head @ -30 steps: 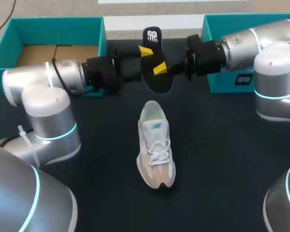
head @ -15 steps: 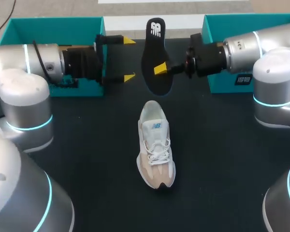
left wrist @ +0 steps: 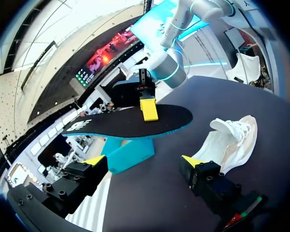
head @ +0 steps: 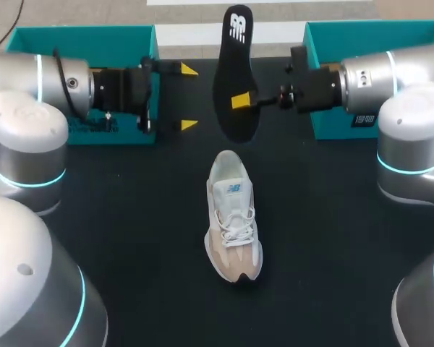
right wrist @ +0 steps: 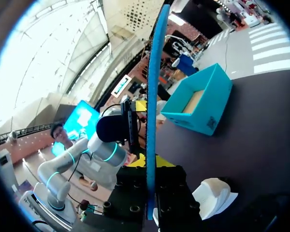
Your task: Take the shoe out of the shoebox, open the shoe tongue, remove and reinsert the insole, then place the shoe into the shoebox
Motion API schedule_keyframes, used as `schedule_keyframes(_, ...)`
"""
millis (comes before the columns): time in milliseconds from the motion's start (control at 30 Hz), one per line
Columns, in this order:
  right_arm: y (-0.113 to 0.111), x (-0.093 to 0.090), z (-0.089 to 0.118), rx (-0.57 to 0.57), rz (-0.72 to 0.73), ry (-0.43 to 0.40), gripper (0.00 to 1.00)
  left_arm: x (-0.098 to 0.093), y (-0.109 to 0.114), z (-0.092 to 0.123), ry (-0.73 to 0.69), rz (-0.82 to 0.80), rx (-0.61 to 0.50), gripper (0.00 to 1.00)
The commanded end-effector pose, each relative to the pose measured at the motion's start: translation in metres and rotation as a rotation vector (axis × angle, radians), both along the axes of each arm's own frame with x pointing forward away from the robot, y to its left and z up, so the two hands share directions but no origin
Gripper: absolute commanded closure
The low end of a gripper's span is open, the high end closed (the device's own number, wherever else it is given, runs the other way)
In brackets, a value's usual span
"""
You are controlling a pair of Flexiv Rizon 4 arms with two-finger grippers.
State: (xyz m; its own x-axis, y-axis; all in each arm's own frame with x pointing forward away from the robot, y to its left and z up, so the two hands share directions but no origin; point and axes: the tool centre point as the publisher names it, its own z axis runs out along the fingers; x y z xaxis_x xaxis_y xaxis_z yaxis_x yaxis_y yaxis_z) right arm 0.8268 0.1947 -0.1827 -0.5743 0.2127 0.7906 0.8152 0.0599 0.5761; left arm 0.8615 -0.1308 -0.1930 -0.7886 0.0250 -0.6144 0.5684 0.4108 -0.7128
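- Two claws face each other above the far half of the desk (head: 333, 238).
- Right claw (head: 240, 102): clamped on the black insole (head: 231, 65), with one yellow-tipped finger on its upper face and the other beneath it.
- Insole: held clear of the desk, gripped at its side edge. Its printed end extends to one side of the right claw and its plain end to the other. In the right wrist view the insole (right wrist: 153, 72) stands edge-on, its blue rim running out from between the fingers of the right claw (right wrist: 152, 162).
- Left claw (head: 189, 97): fingers spread wide, holding nothing. In the left wrist view the insole (left wrist: 130, 121) lies ahead of the left claw (left wrist: 144, 160), apart from both tips, with the right claw (left wrist: 147, 108) gripping it from the opposite side.
- Shoe (head: 233, 217): beige and white, standing on its sole in the middle of the desk, outside both boxes, heel opening towards the claws.
- Left teal box (head: 79, 43): behind the left claw, brown card visible inside.
- Right teal box (head: 347, 36): behind the right claw, partly hidden by its arm.
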Motion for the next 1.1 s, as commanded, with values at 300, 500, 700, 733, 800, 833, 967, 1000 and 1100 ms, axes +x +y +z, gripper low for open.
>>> schedule_keyframes(300,0.001,-0.002,-0.001,0.002,-0.007,-0.002,1.00,0.002,0.000,0.001,0.011,-0.017,0.016,0.00)
schedule_keyframes(500,0.000,0.000,-0.003,0.061,0.037,-0.097,1.00,-0.019,0.002,-0.005,0.108,-0.039,0.071,0.00)
schedule_keyframes(700,-0.004,0.007,-0.021,0.125,0.135,-0.285,1.00,-0.028,0.015,-0.028,0.179,-0.030,0.113,0.00)
schedule_keyframes(733,-0.006,0.008,-0.026,0.133,0.139,-0.298,1.00,-0.027,0.017,-0.034,0.190,-0.034,0.119,0.00)
schedule_keyframes(800,-0.005,0.009,-0.034,0.161,0.147,-0.304,1.00,-0.029,0.019,-0.045,0.217,-0.061,0.129,0.00)
schedule_keyframes(833,-0.005,0.010,-0.038,0.163,0.167,-0.300,1.00,-0.030,0.020,-0.051,0.224,-0.061,0.144,0.00)
schedule_keyframes(967,-0.004,0.011,-0.047,0.153,0.193,-0.314,1.00,-0.036,0.023,-0.072,0.261,-0.085,0.175,0.00)
schedule_keyframes(1000,-0.004,0.011,-0.048,0.155,0.196,-0.326,1.00,-0.038,0.022,-0.076,0.266,-0.089,0.178,0.00)
schedule_keyframes(1100,-0.005,0.010,-0.052,0.187,0.212,-0.386,1.00,-0.046,0.019,-0.091,0.291,-0.116,0.200,0.00)
